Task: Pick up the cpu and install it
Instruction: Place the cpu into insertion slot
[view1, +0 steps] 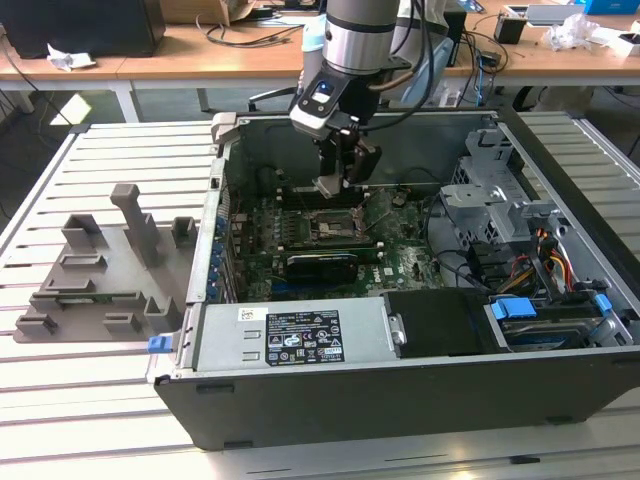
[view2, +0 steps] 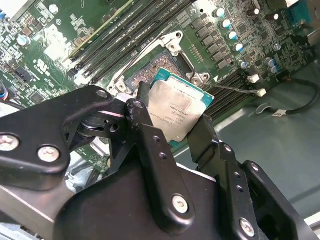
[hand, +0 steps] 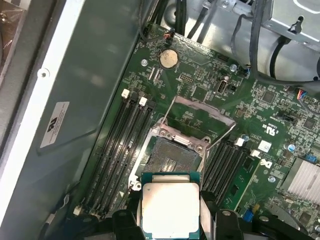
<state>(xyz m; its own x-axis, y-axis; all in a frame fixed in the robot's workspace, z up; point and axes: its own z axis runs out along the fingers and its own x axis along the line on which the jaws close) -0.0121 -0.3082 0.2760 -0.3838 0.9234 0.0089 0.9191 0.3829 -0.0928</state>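
Observation:
My gripper (view2: 175, 122) is shut on the cpu (view2: 177, 112), a flat square chip with a silver top and green rim, pinched by its edges between the two black fingers (view2: 145, 125). In the first wrist view the cpu (hand: 170, 207) hangs just short of the open socket (hand: 172, 157), whose metal load frame (hand: 200, 110) is flipped up. In the exterior view the gripper (view1: 335, 185) hovers inside the open computer case, a little above the socket (view1: 330, 225) on the green motherboard (view1: 400, 260).
Memory slots (hand: 120, 150) flank the socket on both sides. Cables (hand: 260, 45) and a drive cage (view1: 490, 190) crowd the case at the exterior view's right. A grey plastic tray with upright blocks (view1: 110, 265) lies on the slatted table at the exterior view's left.

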